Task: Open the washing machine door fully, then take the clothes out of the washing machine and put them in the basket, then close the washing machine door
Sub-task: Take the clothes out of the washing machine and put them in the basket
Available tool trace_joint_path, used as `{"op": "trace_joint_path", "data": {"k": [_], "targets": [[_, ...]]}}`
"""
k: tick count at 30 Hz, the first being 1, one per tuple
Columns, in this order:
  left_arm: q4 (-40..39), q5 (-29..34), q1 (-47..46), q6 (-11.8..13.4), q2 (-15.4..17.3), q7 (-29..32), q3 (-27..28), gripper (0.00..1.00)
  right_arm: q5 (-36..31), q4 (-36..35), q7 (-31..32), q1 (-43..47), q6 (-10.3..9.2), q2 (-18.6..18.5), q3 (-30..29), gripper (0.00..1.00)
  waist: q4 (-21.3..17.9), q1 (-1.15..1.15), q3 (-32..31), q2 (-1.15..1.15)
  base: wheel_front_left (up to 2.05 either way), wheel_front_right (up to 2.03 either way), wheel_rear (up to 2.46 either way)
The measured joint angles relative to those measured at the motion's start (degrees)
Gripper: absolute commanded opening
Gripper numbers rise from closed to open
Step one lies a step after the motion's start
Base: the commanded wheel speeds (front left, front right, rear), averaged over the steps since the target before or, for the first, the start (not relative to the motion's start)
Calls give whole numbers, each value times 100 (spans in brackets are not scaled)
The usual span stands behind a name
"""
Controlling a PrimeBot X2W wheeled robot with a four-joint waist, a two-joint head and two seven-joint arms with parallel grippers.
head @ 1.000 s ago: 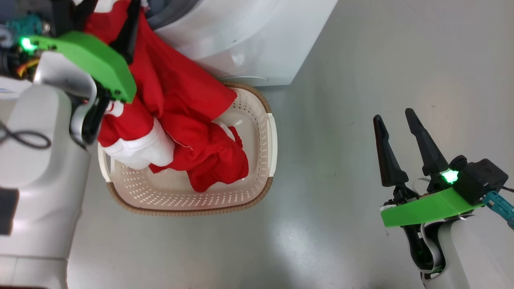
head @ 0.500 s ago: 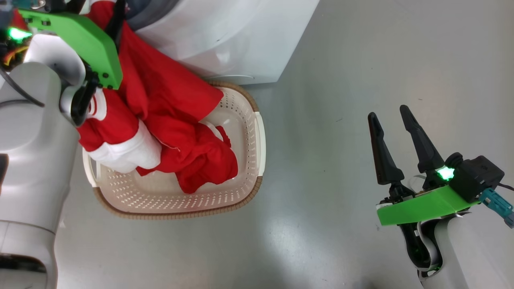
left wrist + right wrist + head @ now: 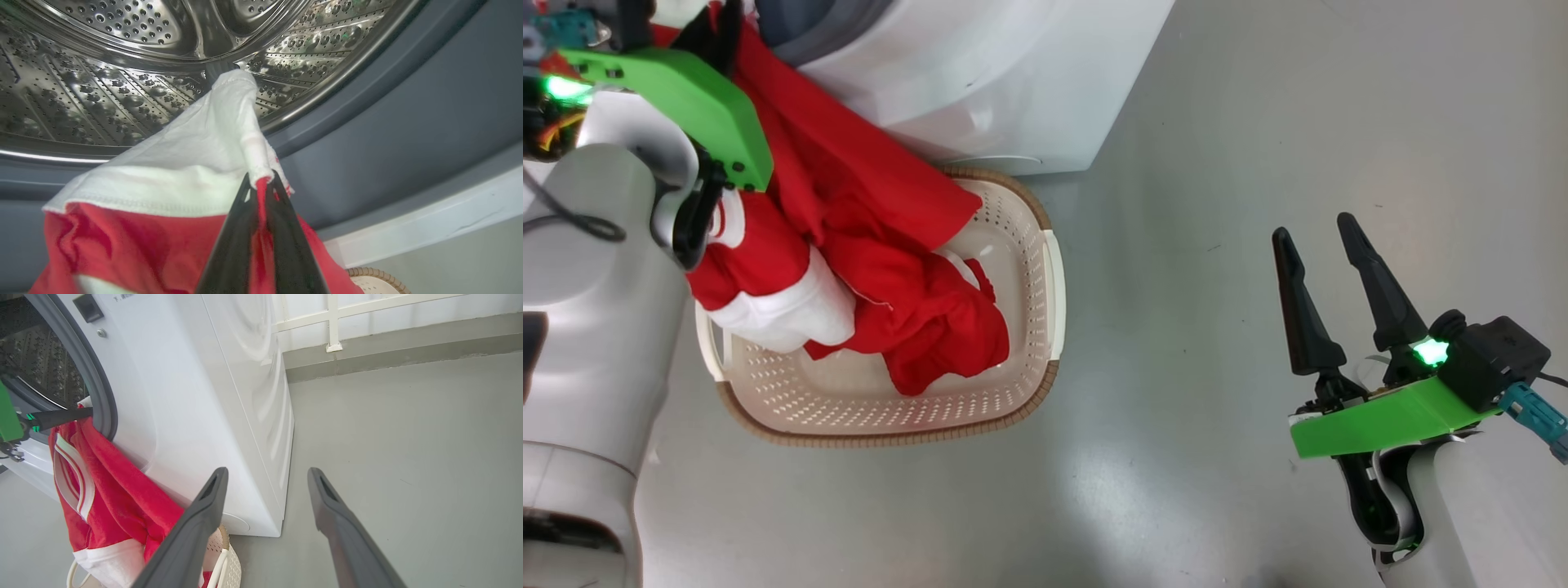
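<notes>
The right gripper (image 3: 1315, 229) idles, fingers spread and empty. The basket (image 3: 1033, 278) sits below the drum (image 3: 102, 94) mouth so the clothes (image 3: 874, 212) drape into it. The left gripper (image 3: 260, 183) has its fingers clamped on their white hem at the washing machine (image 3: 1013, 73) opening.

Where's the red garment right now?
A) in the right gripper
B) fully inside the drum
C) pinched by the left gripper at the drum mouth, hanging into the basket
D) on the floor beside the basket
C: the left gripper is shut on a white edge of the clothes at the washing machine opening, and the fabric trails into the basket; the right gripper is open.
</notes>
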Motion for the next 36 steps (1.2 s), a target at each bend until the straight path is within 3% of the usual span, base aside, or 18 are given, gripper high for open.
{"op": "trace_joint_path", "data": {"k": [7,12,25,31,36], "targets": [[100,-170,29,0,7,-748,-51,0,-7,4,0,17,0,0,-58,100,64,0,-103,0,0,0,0],[-94,-174,259,1,37,-940,19,0,-15,2,0,42,0,-1,-101,100,140,0,-200,0,0,0,0],[-2917,225,2274,335,69,-958,1115,0,-22,-4,0,166,0,0,-199,100,362,0,-387,0,0,0,0],[-3824,466,3103,378,-64,-958,1303,0,-23,-12,0,219,0,-1,-209,100,416,0,-429,0,0,0,0],[-4128,550,3747,379,-137,-958,1287,0,-23,-12,0,271,0,0,-207,100,404,0,-439,0,0,0,0]]}}
